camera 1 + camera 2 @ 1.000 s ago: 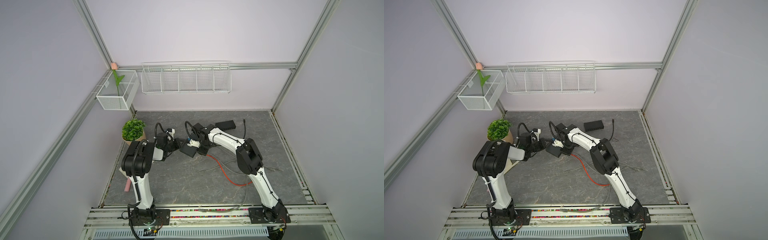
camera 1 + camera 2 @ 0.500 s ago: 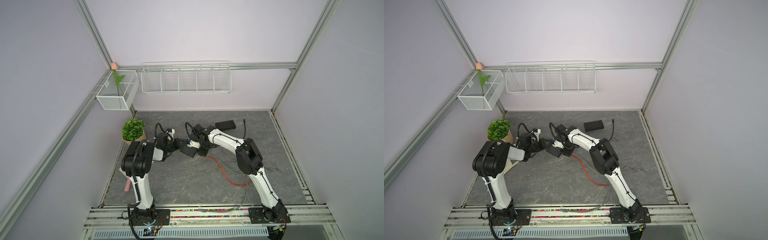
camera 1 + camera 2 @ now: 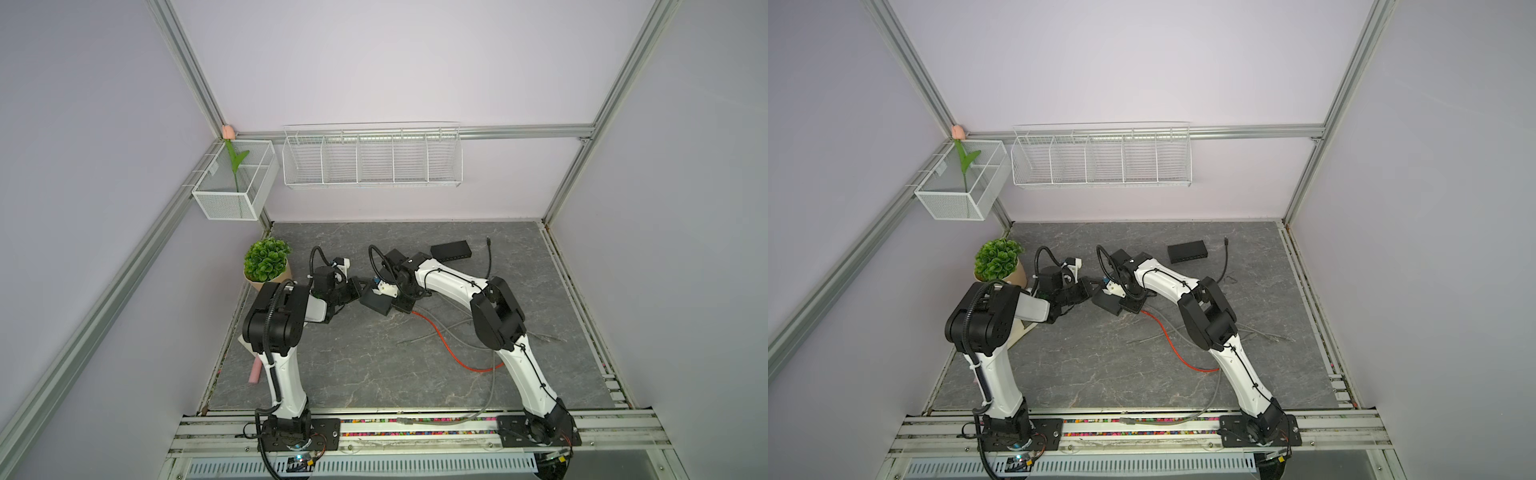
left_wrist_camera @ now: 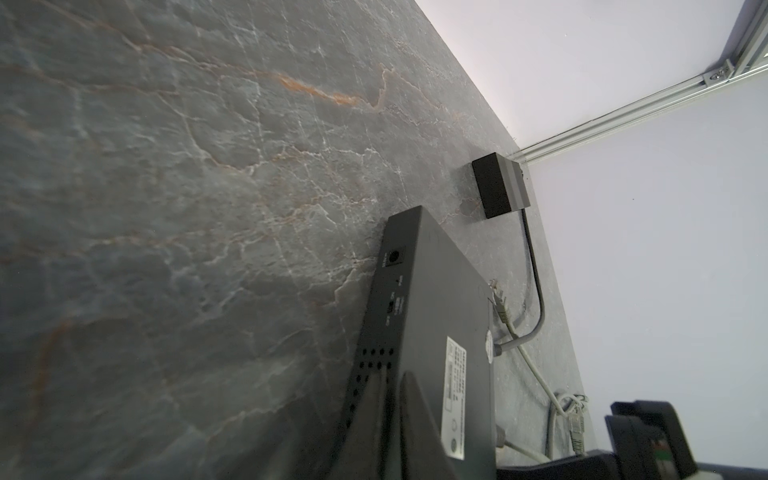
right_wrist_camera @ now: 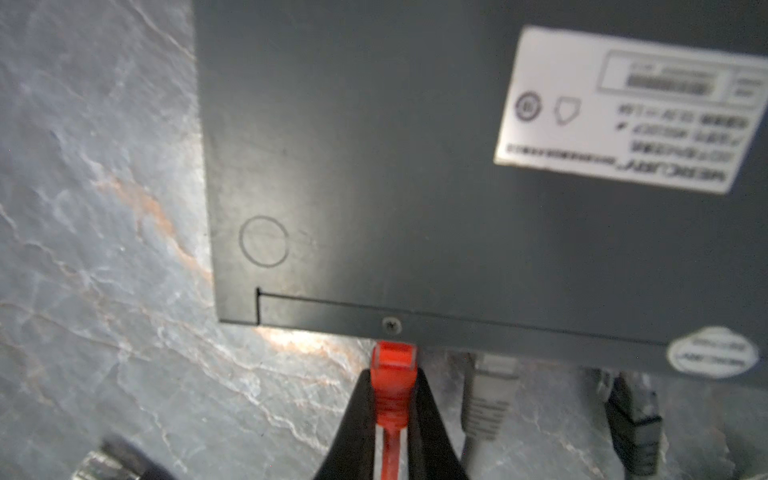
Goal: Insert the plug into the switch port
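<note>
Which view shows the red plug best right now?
Right wrist view: the red plug sits close up, pinched by the right end effector at the switch edge. Both top views show only its red cable trailing; the left wrist view misses it.

We see the dark grey network switch [image 5: 415, 166] lying label side up. The red plug [image 5: 392, 365] has its nose at the switch's port edge, and in a top view its red cable [image 3: 444, 345] trails away toward 4 o'clock.

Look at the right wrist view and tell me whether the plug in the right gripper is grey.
No, the plug held in the right gripper is red; a grey plug sits beside it at the switch.
</note>
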Motion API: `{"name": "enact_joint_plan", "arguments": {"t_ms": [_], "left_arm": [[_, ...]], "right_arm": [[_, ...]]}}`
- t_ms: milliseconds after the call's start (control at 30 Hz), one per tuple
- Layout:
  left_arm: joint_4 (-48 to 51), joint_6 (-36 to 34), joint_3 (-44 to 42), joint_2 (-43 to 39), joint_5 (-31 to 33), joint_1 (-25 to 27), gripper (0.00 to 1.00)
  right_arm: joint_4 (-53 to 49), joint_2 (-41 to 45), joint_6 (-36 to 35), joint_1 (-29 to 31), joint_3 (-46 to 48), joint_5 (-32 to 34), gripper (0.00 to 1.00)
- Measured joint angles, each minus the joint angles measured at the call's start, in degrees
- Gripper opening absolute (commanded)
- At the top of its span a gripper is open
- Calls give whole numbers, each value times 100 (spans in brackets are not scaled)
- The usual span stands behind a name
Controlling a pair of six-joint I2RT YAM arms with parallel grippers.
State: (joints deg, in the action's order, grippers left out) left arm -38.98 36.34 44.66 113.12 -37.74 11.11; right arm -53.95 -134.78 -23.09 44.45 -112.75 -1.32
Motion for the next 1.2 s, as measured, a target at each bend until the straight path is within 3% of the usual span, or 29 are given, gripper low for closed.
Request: {"name": "enact_joint_plan", "arguments": {"t_ms": [867,1200], "left_arm": [[-313,-197,-144,0,378,157,11],[-409,-221,-155,0,452,166,11]], "right_arm": [[96,9,129,28,31,72,7],[1191,511,236,26,1027,20,7]]}}
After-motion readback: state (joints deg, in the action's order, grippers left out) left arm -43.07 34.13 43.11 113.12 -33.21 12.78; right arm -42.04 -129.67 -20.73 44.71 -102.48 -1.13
